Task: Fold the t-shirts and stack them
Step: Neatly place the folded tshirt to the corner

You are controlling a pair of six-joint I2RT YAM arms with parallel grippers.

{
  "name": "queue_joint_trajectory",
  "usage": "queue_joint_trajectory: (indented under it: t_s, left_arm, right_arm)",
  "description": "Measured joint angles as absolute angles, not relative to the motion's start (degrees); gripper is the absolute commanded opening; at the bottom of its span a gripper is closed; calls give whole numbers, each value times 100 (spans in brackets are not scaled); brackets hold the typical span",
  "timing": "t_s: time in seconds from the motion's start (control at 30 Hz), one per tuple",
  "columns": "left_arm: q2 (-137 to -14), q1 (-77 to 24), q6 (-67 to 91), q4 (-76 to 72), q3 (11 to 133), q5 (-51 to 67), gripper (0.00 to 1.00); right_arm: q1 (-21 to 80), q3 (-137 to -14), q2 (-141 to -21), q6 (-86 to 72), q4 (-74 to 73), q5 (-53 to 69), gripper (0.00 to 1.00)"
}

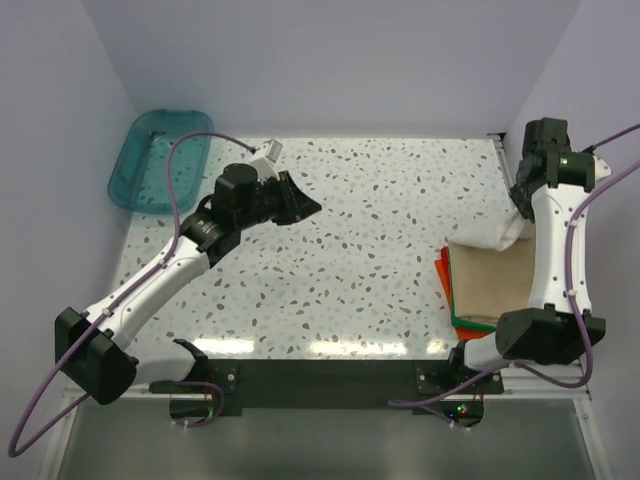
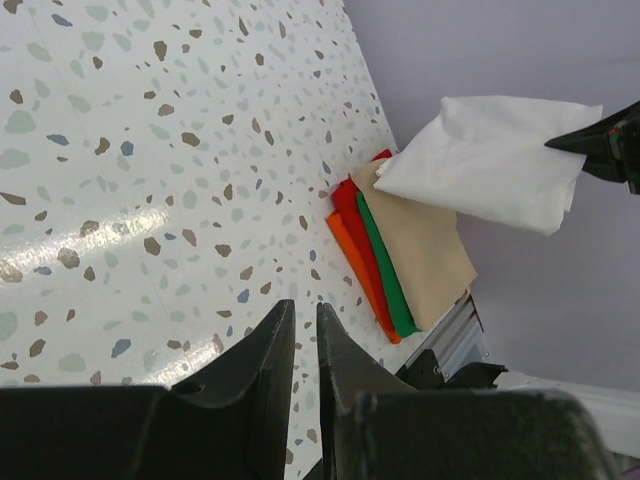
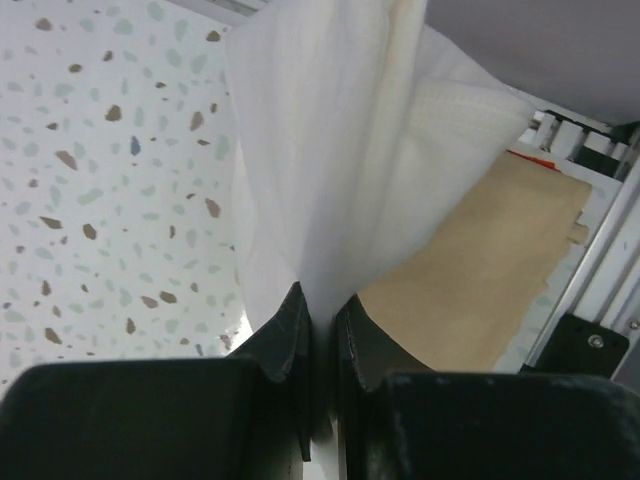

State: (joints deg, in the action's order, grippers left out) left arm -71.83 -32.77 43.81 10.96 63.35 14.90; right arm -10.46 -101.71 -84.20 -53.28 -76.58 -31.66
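Observation:
An off-white t-shirt (image 3: 320,150) hangs from my right gripper (image 3: 320,300), whose jaws are shut on a fold of it. In the top view this shirt (image 1: 485,238) is lifted at the right wall, held by the right gripper (image 1: 521,214), its lower edge over the stack. That stack lies at the table's near right edge: a folded tan t-shirt (image 1: 490,285) on top, a green one (image 2: 385,270) and orange-red ones (image 2: 352,250) beneath. My left gripper (image 1: 310,208) hovers over the table's middle, a narrow gap between its jaws (image 2: 303,305), nothing in them.
A teal translucent tub (image 1: 160,160) leans at the back left corner. Walls close in the table on the left, back and right. A metal rail (image 2: 460,330) runs along the near edge beside the stack. The speckled tabletop (image 1: 380,240) lies between the arms.

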Motion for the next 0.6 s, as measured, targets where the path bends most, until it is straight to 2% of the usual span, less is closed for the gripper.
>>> queue_joint_trajectory:
  t_s: [0.03, 0.1, 0.13, 0.17, 0.3, 0.43, 0.6]
  left_arm:
    - [-7164, -3282, 4388, 1074, 6292, 1500, 19]
    - [-7133, -3286, 4390, 1037, 6198, 1527, 20]
    - [-7122, -3293, 4390, 1020, 6145, 1533, 20]
    - [-7111, -3299, 4390, 1000, 6086, 1549, 20]
    - [-7100, -3315, 4390, 945, 5874, 1629, 22]
    - [-7024, -3315, 4372, 950, 5780, 1632, 23]
    - [-6713, -3315, 4235, 1000, 5774, 1564, 25]
  right_arm:
    - [-1048, -9878, -8213, -5330, -7699, -3197, 0]
    - [-1057, -9299, -7773, -5374, -7669, -3201, 38]
    - [-1057, -8936, -7465, -5356, -7675, -3170, 89]
    - [-1057, -8637, -7161, -5356, -7699, -3146, 99]
    - [-1057, -7618, -5802, -5087, -7736, -2998, 99]
    - [-1068, -7328, -4821, -4523, -7422, -2462, 99]
    - [-1041, -7251, -4755, -3955, -6670, -1221, 99]
